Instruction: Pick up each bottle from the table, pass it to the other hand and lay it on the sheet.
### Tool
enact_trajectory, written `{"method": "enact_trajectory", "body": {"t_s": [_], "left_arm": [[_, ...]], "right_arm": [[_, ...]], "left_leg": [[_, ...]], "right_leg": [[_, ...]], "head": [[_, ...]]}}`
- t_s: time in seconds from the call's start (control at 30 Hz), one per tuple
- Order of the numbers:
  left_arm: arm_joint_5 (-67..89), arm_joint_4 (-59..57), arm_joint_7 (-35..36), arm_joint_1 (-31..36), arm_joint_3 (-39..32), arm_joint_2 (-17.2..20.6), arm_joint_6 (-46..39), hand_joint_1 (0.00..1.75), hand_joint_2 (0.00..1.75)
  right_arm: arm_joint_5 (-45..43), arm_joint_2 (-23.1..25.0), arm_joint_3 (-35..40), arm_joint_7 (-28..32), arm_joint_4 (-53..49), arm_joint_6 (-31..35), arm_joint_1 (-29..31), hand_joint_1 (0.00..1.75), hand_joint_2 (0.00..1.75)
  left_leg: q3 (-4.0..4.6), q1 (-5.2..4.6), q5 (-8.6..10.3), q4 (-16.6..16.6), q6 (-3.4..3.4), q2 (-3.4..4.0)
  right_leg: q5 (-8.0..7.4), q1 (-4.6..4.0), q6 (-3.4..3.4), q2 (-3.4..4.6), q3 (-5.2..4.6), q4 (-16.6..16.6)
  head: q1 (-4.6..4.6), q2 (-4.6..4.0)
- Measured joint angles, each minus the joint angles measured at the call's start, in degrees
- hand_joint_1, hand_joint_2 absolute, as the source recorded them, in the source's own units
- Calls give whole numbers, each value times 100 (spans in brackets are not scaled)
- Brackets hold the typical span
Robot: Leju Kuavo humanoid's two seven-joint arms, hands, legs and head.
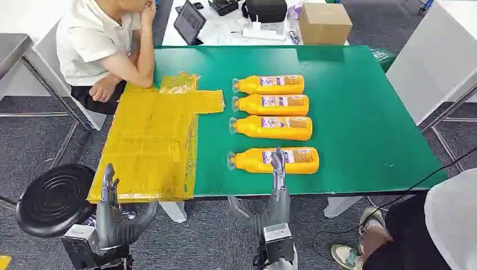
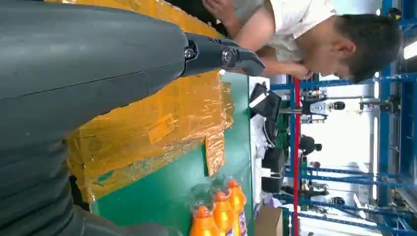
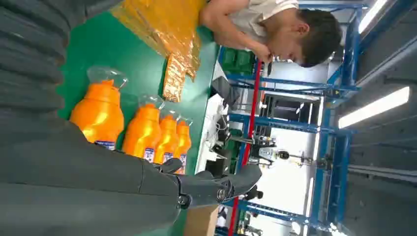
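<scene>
Several orange bottles with clear caps lie in a column on the green table (image 1: 360, 112), caps pointing toward the yellow sheet (image 1: 152, 140). The nearest bottle (image 1: 274, 160) lies by the front edge, and the same bottle (image 3: 98, 115) fills the near part of the right wrist view. My right hand (image 1: 274, 194) reaches up from below the edge with fingers straight, its fingertips (image 1: 278, 159) over that bottle's middle, holding nothing. My left hand (image 1: 115, 216) hangs open below the sheet's near corner. The sheet (image 2: 162, 123) carries no bottle.
A person (image 1: 107, 45) sits at the far left corner with an elbow on the table beside the sheet. A black round stool (image 1: 53, 198) stands left of my left arm. A cardboard box (image 1: 324, 22) and a laptop (image 1: 189, 21) sit behind the table. Another person's leg (image 1: 394, 236) is at lower right.
</scene>
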State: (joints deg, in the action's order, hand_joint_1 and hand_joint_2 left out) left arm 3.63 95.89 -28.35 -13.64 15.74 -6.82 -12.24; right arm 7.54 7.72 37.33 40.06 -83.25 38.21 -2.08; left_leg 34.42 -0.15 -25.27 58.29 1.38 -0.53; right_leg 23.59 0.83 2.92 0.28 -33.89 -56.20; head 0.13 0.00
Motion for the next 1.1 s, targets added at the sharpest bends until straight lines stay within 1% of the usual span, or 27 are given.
{"method": "enact_trajectory", "body": {"t_s": [0.4, 0.57, 0.67, 0.77, 0.83, 0.9, 1.03, 1.1], "left_arm": [[46, 0, -17, 152, -28, 0, 146, 0, 175], [39, -53, -20, 246, -30, -7, 249, 0, 175], [39, -206, -24, 399, 2, -37, 273, 0, 175], [42, -319, -35, 524, 77, -59, 282, 0, 175], [37, -387, -31, 586, 122, -68, 284, 0, 175], [-9, -476, 13, 646, 164, -68, 349, 0, 175], [-11, -702, 26, 735, 262, -63, 463, 0, 175], [-7, -824, 24, 767, 308, -63, 520, 0, 175]], "right_arm": [[-39, -11, 9, 0, 20, 7, 27, 0, 175], [-103, 74, -18, 2, -44, -76, -29, 0, 175], [-330, 76, -226, 0, -210, -354, -162, 0, 175], [-177, 72, -481, 2, -300, -271, -257, 0, 175], [131, 59, -603, 0, -315, -45, -285, 0, 175], [846, 35, -793, 0, -289, 107, -292, 0, 175], [1688, -13, -1293, 0, -167, 153, -270, 0, 175], [2338, -35, -1517, -169, 66, 164, -197, 0, 175]], "left_leg": [[-1, -1, 2, 0, 2, 0], [-4, 0, 2, 0, 2, 1], [-3, -1, 2, 0, 2, -2], [-4, -4, 2, 0, 2, 4], [-4, -7, 2, 0, 2, 3], [-5, -7, 2, 1, 3, 3], [-5, -7, 2, 1, 3, 4], [-5, -7, 2, 1, 3, 4]], "right_leg": [[-1, 0, 0, 0, 1, 0], [0, 0, 0, 0, -3, 1], [0, 1, 0, -1, 0, 1], [-2, 3, 0, 1, 0, 1], [-2, 4, 1, 0, 0, 2], [-2, 5, 1, 0, 0, 2], [-3, 5, 1, 1, 2, 1], [-3, 4, 2, 1, 2, 1]], "head": [[0, 0], [-2, 0], [0, 0], [2, 0], [0, 0], [0, 0], [0, 0], [0, 0]]}}
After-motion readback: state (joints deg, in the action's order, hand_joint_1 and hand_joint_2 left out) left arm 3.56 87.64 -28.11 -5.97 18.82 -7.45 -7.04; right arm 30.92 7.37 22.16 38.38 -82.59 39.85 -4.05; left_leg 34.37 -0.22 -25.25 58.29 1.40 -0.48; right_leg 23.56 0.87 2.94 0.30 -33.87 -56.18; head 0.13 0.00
